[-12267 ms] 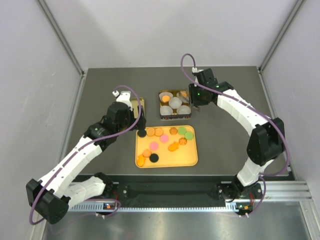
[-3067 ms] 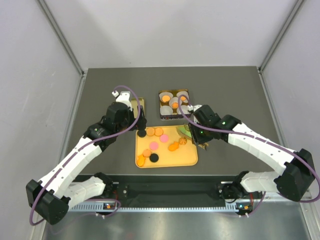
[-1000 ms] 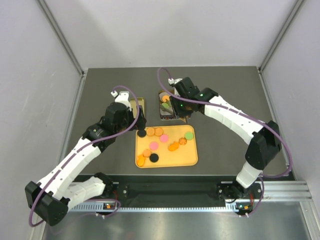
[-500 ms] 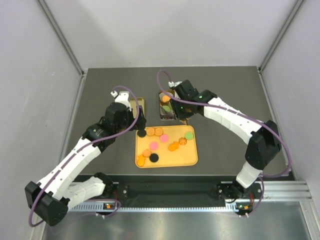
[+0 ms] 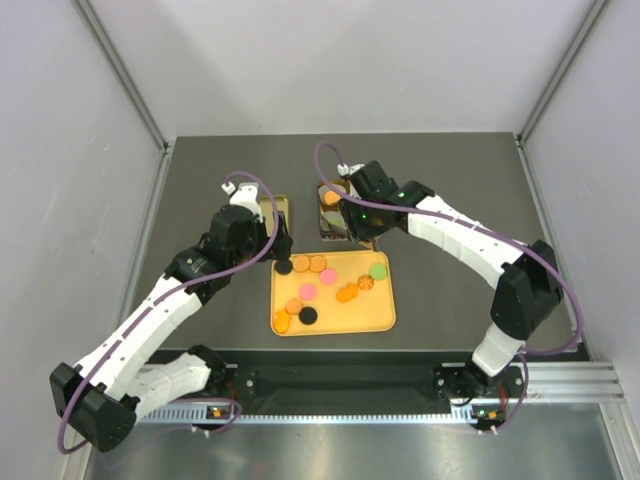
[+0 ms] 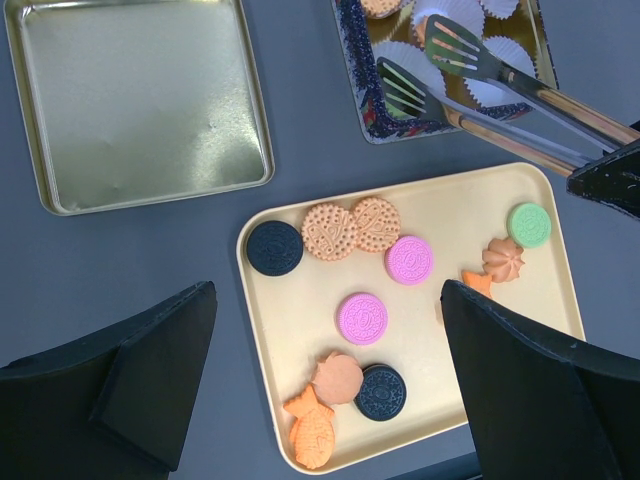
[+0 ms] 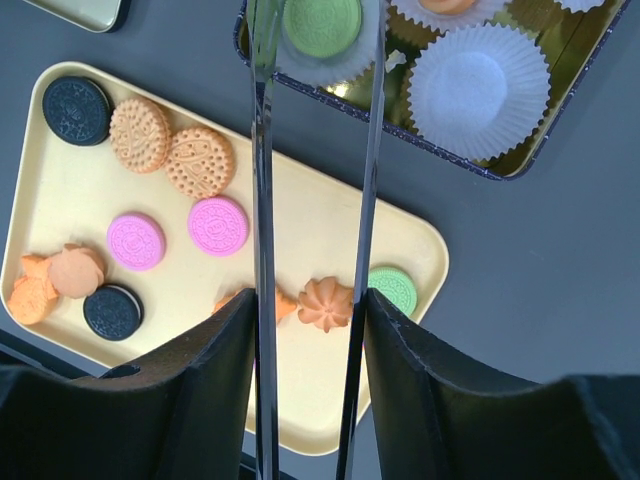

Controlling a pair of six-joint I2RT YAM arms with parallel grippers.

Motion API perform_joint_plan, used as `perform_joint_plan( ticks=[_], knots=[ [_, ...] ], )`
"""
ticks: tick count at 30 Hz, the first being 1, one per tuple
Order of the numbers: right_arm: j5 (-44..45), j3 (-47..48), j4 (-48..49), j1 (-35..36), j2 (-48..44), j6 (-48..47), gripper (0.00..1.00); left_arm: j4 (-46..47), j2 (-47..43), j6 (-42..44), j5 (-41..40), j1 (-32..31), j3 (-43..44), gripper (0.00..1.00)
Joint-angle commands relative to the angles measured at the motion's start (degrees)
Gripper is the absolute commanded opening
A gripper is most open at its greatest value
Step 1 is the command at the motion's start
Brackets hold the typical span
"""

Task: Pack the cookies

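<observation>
Gripping: the right gripper (image 7: 308, 362) is clenched on the handles of metal tongs (image 7: 262, 200), and the two blades stand apart.
Tong tips: they sit over the near-left part of the tin (image 7: 565, 45), one on either side of a green cookie (image 7: 322, 24) that lies in a white paper cup (image 7: 330, 62). I cannot tell whether they touch it.
Left gripper (image 6: 328, 300): released, jaws wide, grasping nothing, above the tray's far-left corner.
Cookies (image 6: 329, 231): most lie loose on the yellow tray (image 6: 465, 215).
Tray layout: a black cookie and two tan ones are at the far-left corner, two pink ones are mid-tray, a green one and an orange swirl are by the right edge, and orange and black ones are at the near-left corner.
Tin position: just beyond the tray's far edge.
Gold lid (image 6: 140, 100): on the bench (image 6: 300, 120), left of the tin.
</observation>
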Motion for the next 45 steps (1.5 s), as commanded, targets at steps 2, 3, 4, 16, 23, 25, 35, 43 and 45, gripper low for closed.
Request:
perform_joint_plan(
  ticks=[2,3,4,16,23,25,35,43,45],
  knots=[
    [0.56,1.53,1.81,-0.80,-3.00,-0.81,0.46,2.62,-0.44,-0.01,-0.22,0.28,-0.46,0.99],
    [0.56,1.88,1.63,-0.80,-3.08,-0.90,0.47,2.62,-0.52,-0.01,-0.22,0.28,-0.46,0.99],
    [0.56,2.14,1.37,-0.89,-3.17,-0.90,0.47,2.62,-0.52,-0.01,-0.22,0.28,-0.46,0.99],
    [1.26,4.00,-3.11,-5.11,-11.69,-2.22,0.46,2.71,-0.52,0.08,-0.22,0.28,-0.37,0.99],
    [0.21,-6.01,-5.31,-5.02,-22.66,-1.43,0.45,2.62,-0.70,0.17,-0.13,0.28,-0.19,0.99],
    [0.29,-10.49,-6.27,-5.11,-26.53,-0.73,0.44,2.53,-0.70,0.17,-0.13,0.28,-0.28,0.99],
    [-2.87,-23.07,-8.83,-4.06,-35.77,2.35,0.43,3.33,-0.17,-0.36,0.84,0.28,-0.54,0.99],
    [-2.87,-27.03,-8.13,-1.78,-35.52,3.23,0.42,2.98,-0.35,-0.10,0.31,0.28,-0.54,0.99],
    [-2.78,-27.12,-7.95,-1.34,-35.34,3.23,0.42,3.06,-0.44,-0.18,0.13,0.28,-0.54,0.99]
  ],
)
